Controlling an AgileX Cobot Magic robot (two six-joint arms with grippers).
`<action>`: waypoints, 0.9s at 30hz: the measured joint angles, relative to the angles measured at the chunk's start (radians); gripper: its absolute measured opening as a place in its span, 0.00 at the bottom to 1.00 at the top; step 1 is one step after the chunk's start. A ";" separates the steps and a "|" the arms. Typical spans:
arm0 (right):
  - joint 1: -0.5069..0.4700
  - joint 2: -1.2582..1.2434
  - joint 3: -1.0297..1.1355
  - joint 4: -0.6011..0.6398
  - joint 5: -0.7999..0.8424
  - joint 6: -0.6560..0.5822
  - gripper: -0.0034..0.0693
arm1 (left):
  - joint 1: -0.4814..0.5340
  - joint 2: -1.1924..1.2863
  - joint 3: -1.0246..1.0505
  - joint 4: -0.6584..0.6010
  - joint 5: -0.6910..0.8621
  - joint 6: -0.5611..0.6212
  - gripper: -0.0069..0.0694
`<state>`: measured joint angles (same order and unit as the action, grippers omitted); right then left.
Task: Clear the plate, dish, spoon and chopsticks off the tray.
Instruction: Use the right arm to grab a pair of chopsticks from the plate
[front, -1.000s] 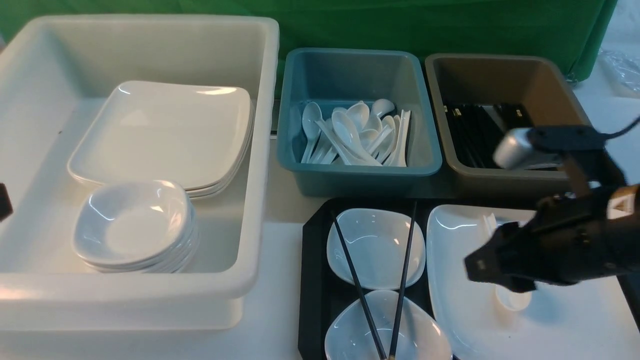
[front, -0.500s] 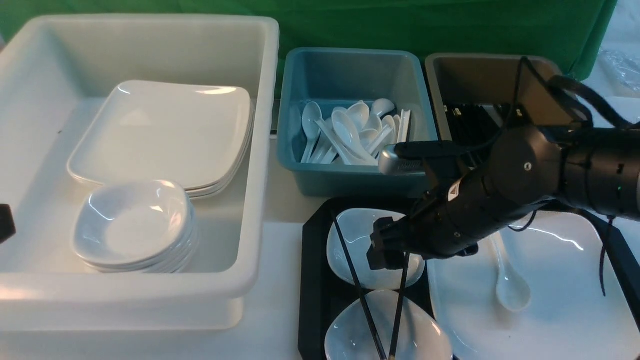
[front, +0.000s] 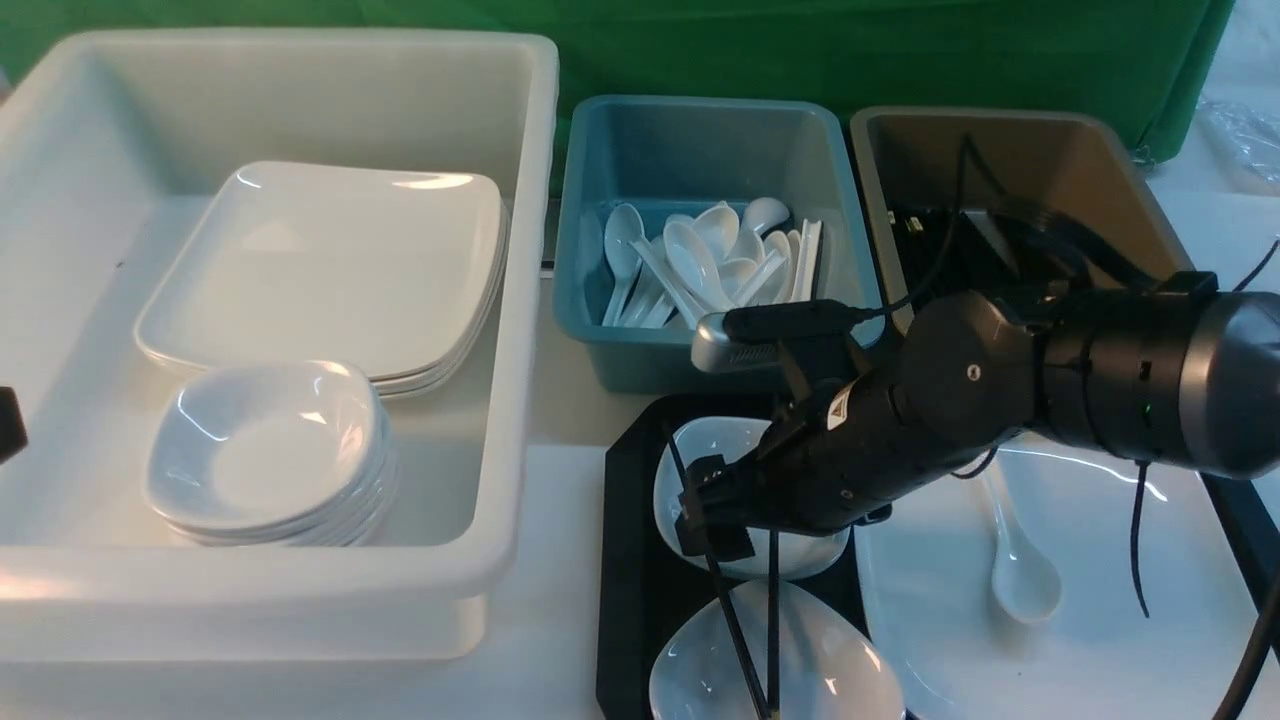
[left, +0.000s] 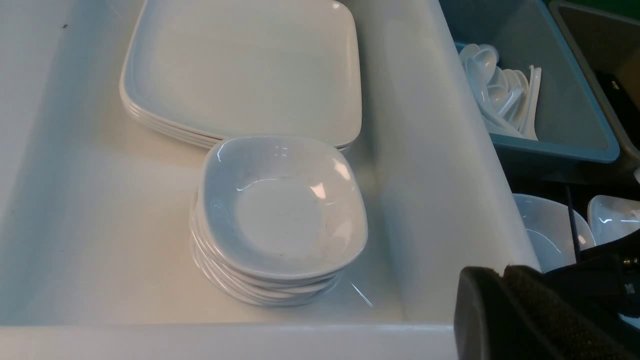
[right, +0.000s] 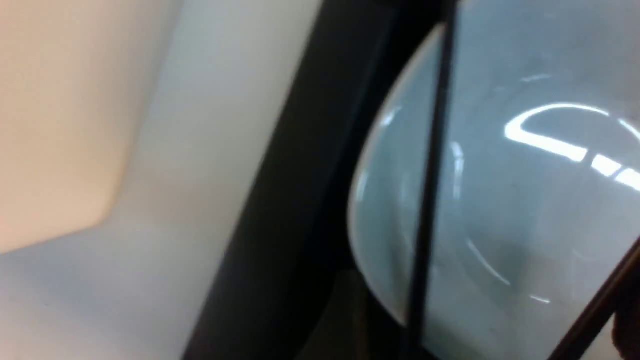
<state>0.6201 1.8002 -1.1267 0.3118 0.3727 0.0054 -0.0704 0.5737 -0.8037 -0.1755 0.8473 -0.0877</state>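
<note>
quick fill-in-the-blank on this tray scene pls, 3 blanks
1. The pair of thin black chopsticks lies across ____ small white rounded-square bowls on the flat black plastic tray.
2. The white plastic soup spoon lies on the large glossy white rounded-square plate, not in the ____ plastic bin of spoons.
3. The ____ arm's gripper hangs over the chopsticks.
Missing: two; teal; right.

The tray (front: 630, 600) is black. The plate (front: 1100, 640) is shiny white. The spoon (front: 1022, 575) is white too. The chopsticks (front: 772, 620) are black. The small bowls (front: 830, 675) are white. The big bin (front: 520, 300) is white, the middle bin (front: 590, 250) is blue-green, and the last bin (front: 1110, 170) is brown. The cloth (front: 700, 50) is green.
</note>
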 joint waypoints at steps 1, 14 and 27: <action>0.008 0.000 0.000 0.000 -0.010 -0.005 1.00 | 0.000 0.000 0.000 0.000 -0.001 0.000 0.11; 0.022 0.012 0.000 -0.031 -0.069 0.000 0.96 | 0.000 0.000 0.000 0.001 -0.003 0.012 0.11; 0.022 0.040 0.000 -0.034 -0.106 0.001 0.74 | 0.000 0.000 0.000 0.001 -0.003 0.018 0.11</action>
<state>0.6425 1.8405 -1.1270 0.2778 0.2667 0.0066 -0.0704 0.5737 -0.8037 -0.1747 0.8442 -0.0698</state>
